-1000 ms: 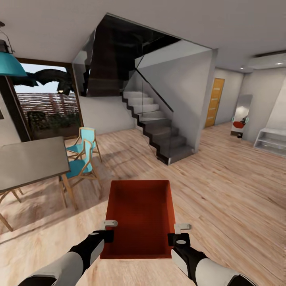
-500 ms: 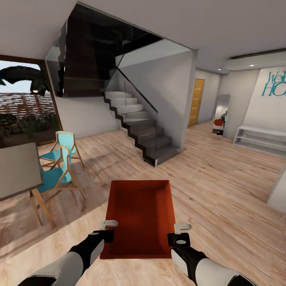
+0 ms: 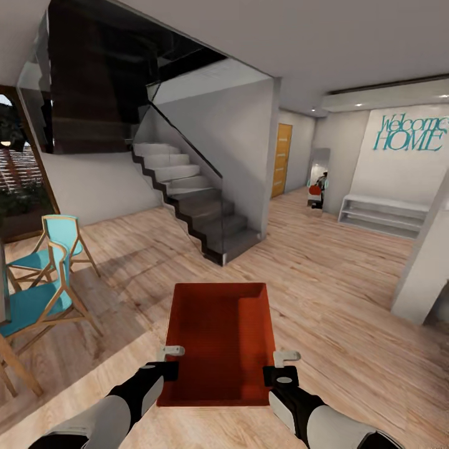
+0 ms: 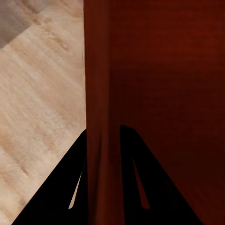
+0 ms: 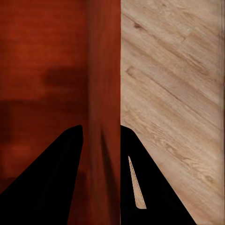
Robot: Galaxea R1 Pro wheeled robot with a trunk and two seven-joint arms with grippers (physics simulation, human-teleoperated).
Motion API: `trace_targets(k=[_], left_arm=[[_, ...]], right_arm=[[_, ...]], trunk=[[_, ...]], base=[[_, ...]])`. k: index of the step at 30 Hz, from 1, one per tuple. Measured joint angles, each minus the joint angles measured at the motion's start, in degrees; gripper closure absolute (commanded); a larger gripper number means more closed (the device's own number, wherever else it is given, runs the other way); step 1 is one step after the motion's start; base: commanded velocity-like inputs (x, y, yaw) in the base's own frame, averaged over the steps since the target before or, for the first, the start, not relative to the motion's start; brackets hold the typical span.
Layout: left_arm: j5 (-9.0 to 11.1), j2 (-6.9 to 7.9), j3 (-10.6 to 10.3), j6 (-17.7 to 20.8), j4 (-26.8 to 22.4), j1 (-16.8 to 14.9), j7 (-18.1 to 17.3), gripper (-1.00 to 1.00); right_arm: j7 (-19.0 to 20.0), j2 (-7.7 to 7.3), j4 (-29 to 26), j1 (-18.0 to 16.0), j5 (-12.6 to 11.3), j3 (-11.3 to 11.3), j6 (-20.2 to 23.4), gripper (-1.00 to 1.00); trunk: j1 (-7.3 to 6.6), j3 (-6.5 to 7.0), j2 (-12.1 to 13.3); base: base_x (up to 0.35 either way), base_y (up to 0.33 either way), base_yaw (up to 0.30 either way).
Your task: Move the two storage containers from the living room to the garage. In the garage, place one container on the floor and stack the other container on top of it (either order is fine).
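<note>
I hold one orange-red storage container (image 3: 219, 340) level in front of me, above a light wood-plank floor. My left gripper (image 3: 164, 369) is shut on its left wall, and my right gripper (image 3: 279, 372) is shut on its right wall. In the left wrist view the container's wall (image 4: 101, 93) runs between the two dark fingers (image 4: 65, 187). The right wrist view gives the same picture, the wall (image 5: 104, 84) clamped between its fingers (image 5: 145, 183). The bin is open-topped and holds nothing.
A dark staircase (image 3: 199, 206) with a glass side stands ahead, a little to the left. Turquoise chairs (image 3: 43, 274) are at the left. A corridor with an orange door (image 3: 282, 159) opens ahead right, past a white shelf (image 3: 380, 215) and a white pillar (image 3: 427, 268).
The whole view has swung to the right: staircase, chairs and table slid left, and the "Welcome HOME" wall came into sight. The container and both grippers keep the same pose.
</note>
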Motion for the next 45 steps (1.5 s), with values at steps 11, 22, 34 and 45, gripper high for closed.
trace_targets(k=[11,22,34,45], left_arm=[[0.0,0.01,0.02,0.0,0.0,0.01,0.0,1.0],[-0.01,0.03,0.03,0.0,0.0,0.02,-0.03,1.0],[-0.02,0.03,0.04,0.0,0.0,0.02,-0.03,1.0],[-0.1,0.0,0.14,0.0,-0.01,0.01,-0.02,1.0]], right_arm=[[-0.01,0.02,0.03,-0.02,0.01,0.01,0.01,1.0],[-0.02,0.06,0.1,-0.03,0.05,-0.01,-0.01,1.0],[-0.03,0.05,0.07,-0.02,0.02,0.01,0.0,1.0],[0.01,0.02,0.05,-0.05,0.02,0.01,0.03,1.0]], trunk=[[0.0,0.0,0.0],[0.0,0.0,0.0],[0.0,0.0,0.0],[0.0,0.0,0.0]], base=[[0.32,0.0,-0.246],[0.32,0.0,-0.246],[0.32,0.0,-0.246],[0.32,0.0,-0.231]])
